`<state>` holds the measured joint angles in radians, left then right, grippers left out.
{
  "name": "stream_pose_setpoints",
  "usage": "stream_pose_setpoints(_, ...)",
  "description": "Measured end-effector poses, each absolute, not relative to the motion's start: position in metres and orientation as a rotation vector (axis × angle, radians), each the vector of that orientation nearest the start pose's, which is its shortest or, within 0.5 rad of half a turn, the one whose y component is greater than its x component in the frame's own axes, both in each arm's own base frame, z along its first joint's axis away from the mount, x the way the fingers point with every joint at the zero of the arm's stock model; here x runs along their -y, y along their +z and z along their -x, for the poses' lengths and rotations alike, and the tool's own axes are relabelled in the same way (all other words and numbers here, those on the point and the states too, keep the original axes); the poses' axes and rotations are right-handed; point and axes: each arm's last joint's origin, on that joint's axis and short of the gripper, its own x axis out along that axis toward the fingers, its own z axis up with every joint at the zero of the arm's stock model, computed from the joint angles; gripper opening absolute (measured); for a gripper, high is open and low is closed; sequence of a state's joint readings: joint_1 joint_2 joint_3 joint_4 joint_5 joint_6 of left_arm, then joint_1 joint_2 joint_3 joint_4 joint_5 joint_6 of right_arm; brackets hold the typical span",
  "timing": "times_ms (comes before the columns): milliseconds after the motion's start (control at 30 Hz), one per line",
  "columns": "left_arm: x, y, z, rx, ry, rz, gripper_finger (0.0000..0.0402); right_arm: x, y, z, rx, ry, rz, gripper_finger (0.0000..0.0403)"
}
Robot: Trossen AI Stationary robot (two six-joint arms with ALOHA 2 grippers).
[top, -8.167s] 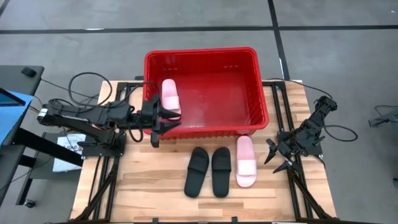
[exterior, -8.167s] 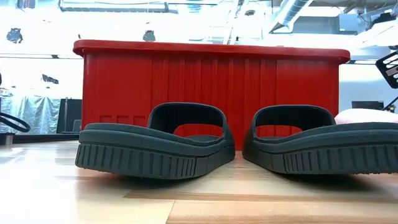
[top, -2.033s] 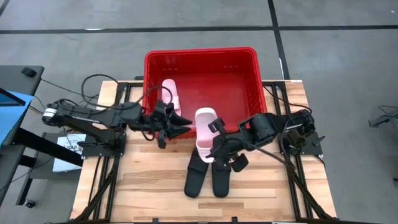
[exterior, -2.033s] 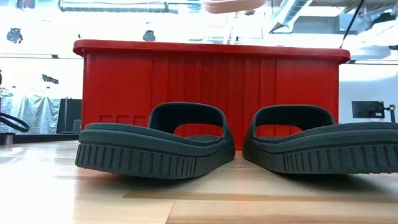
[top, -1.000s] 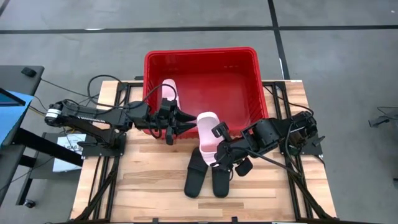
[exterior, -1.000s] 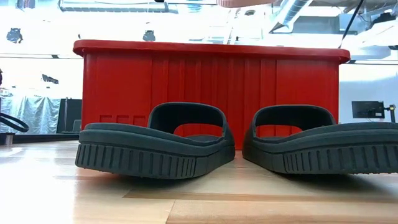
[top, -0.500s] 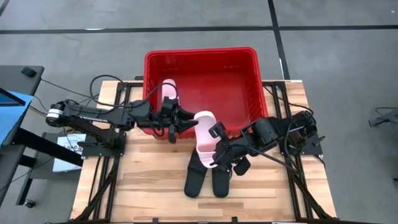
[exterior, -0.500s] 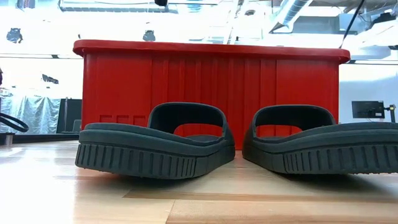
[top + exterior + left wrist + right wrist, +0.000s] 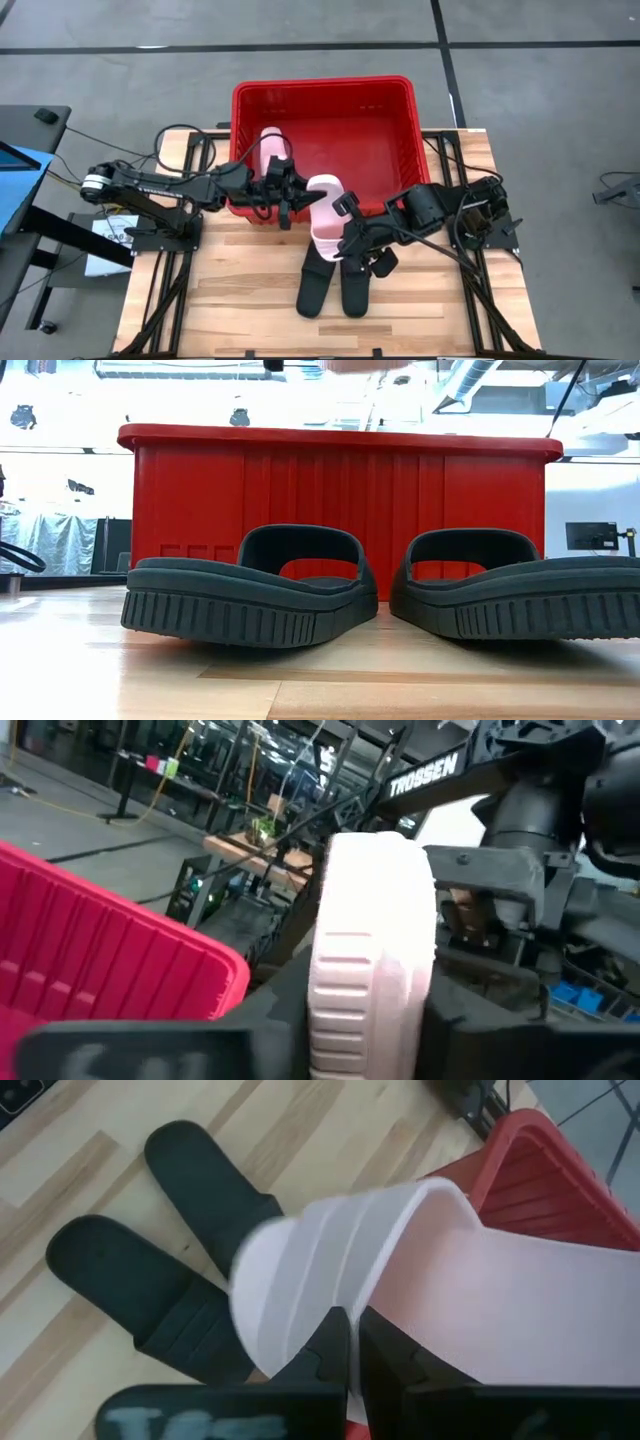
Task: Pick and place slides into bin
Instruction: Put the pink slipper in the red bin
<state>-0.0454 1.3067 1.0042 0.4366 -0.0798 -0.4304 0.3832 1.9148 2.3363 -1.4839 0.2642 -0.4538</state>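
We pinch a pink slide [image 9: 322,212] by its strap in our right gripper [image 9: 347,232], above the bin's [image 9: 325,90] near rim. Our left gripper [image 9: 300,203] clamps its far end. Two black slides [image 9: 337,276] lie nearer, another pink one [image 9: 270,148] inside.

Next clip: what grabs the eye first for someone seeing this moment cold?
The pale pink slide held up at the near rim of the red bin, with both arms meeting on it: the right gripper is shut on its strap, and the left gripper is at its other end. A second pink slide lies inside the bin at its left wall. Two black slides sit side by side on the wooden table below.
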Motion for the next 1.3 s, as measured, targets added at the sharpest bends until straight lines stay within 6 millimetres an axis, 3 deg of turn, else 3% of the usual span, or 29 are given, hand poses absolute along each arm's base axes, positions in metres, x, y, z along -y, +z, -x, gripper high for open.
stream_pose_setpoints(33,0.011,0.355,-0.298,0.138,0.007,0.438,0.0055,-0.126,0.423,-0.332,-0.978,0.339,0.751,0.0)
stream_pose_setpoints(267,0.01,0.355,-0.298,0.141,0.026,0.442,0.0053,-0.126,0.423,-0.331,-0.98,0.339,0.751,0.0001)
stream_pose_setpoints(433,0.01,0.36,-0.294,0.139,0.029,0.44,0.0053,-0.125,0.423,-0.331,-0.991,0.289,0.71,0.003)
stream_pose_setpoints(933,0.006,0.425,-0.264,-0.082,0.123,0.22,0.0053,-0.112,0.425,-0.325,-1.043,-0.153,0.808,0.0169)
stream_pose_setpoints(1300,-0.021,0.455,-0.226,-0.134,0.234,0.133,0.0053,-0.088,0.471,-0.281,-0.846,-0.406,0.624,0.0212)
